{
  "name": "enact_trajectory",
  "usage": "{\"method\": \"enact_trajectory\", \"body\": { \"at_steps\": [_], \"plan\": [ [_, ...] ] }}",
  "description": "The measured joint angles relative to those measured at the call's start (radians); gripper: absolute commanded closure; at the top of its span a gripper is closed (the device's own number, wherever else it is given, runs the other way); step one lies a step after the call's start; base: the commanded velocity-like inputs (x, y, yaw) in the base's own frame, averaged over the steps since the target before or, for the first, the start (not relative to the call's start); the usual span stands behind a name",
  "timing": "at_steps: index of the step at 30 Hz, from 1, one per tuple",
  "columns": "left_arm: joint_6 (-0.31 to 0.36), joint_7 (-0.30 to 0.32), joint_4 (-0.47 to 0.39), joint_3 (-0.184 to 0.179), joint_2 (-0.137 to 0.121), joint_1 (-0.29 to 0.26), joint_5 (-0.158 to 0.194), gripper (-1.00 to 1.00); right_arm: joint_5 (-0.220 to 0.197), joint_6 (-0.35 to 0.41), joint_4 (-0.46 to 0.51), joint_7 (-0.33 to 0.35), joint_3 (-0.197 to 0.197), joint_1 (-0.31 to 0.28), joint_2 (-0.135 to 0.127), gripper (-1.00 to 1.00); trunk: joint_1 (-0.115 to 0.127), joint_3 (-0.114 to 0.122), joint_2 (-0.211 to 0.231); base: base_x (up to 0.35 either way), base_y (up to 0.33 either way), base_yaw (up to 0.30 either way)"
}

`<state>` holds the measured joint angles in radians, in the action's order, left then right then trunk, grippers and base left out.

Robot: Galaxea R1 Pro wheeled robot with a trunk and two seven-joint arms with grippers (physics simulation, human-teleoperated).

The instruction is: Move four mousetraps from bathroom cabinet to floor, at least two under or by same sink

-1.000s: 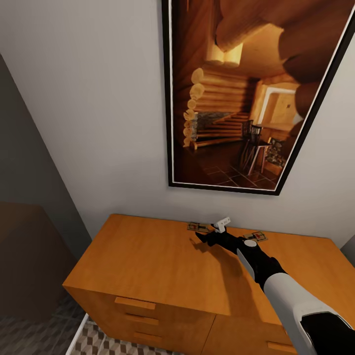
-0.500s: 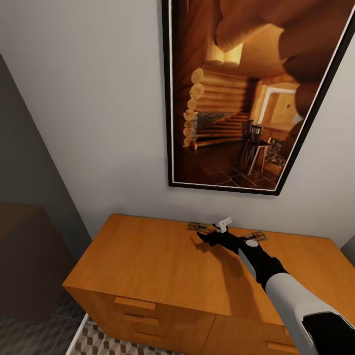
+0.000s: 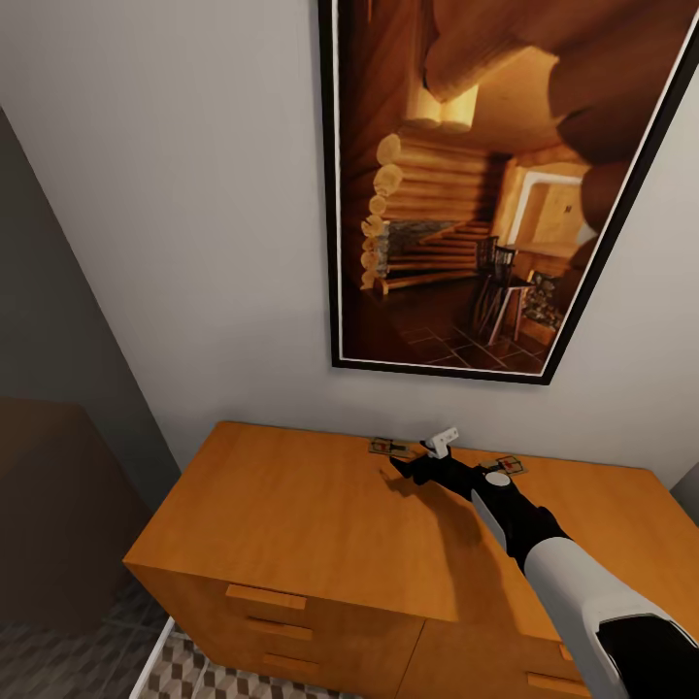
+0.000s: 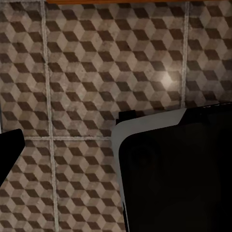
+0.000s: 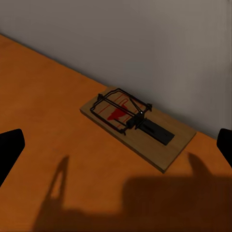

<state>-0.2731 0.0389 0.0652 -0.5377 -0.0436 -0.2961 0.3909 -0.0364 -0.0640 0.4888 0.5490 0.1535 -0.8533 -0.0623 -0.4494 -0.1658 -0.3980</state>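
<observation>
The cabinet [image 3: 291,505] stands against the wall, and on its flat top near the back edge lie two mousetraps [image 3: 388,447] [image 3: 507,467]. My right gripper [image 3: 406,458] reaches over the top between them, just in front of the left trap. In the right wrist view that mousetrap [image 5: 137,126] lies flat by the wall, a little beyond the open gripper [image 5: 116,150], whose fingertips [image 5: 9,150] sit at the frame's two edges with nothing between them. The left wrist view looks down on the bathroom floor [image 4: 87,82], with one dark fingertip [image 4: 9,150] at the edge. The sink is out of view.
A large framed picture [image 3: 485,194] of a log cabin hangs on the wall above the cabinet. Drawer handles [image 3: 264,596] show on its front. A dark brown block [image 3: 49,515] stands to the left. Patterned floor tiles [image 3: 184,670] lie below. My own body [image 4: 179,169] covers part of the left wrist view.
My right gripper has crept slightly to the right over the cabinet top. Both mousetraps lie where they were.
</observation>
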Motion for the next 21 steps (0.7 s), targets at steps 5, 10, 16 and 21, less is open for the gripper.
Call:
{"method": "enact_trajectory", "body": {
  "at_steps": [5,10,16,21],
  "plan": [
    [0.0,0.0,0.0,0.0,0.0,0.0,0.0,-1.0,0.0,0.0,-0.001,-0.001,0.0,0.0,0.0,-1.0,0.0,0.0,0.0,0.0,0.0,0.0],
    [0.0,0.0,0.0,0.0,0.0,0.0,0.0,-1.0,0.0,0.0,-0.001,-0.001,0.0,0.0,0.0,-1.0,0.0,0.0,0.0,0.0,0.0,0.0],
    [0.0,0.0,0.0,0.0,0.0,0.0,0.0,-1.0,0.0,0.0,-0.001,-0.001,0.0,0.0,0.0,-1.0,0.0,0.0,0.0,0.0,0.0,0.0],
    [-0.001,0.0,0.0,0.0,0.0,0.0,0.0,-1.0,0.0,0.0,-0.002,-0.001,0.0,0.0,0.001,-1.0,0.0,0.0,0.0,0.015,0.0,0.0]
  ]
}}
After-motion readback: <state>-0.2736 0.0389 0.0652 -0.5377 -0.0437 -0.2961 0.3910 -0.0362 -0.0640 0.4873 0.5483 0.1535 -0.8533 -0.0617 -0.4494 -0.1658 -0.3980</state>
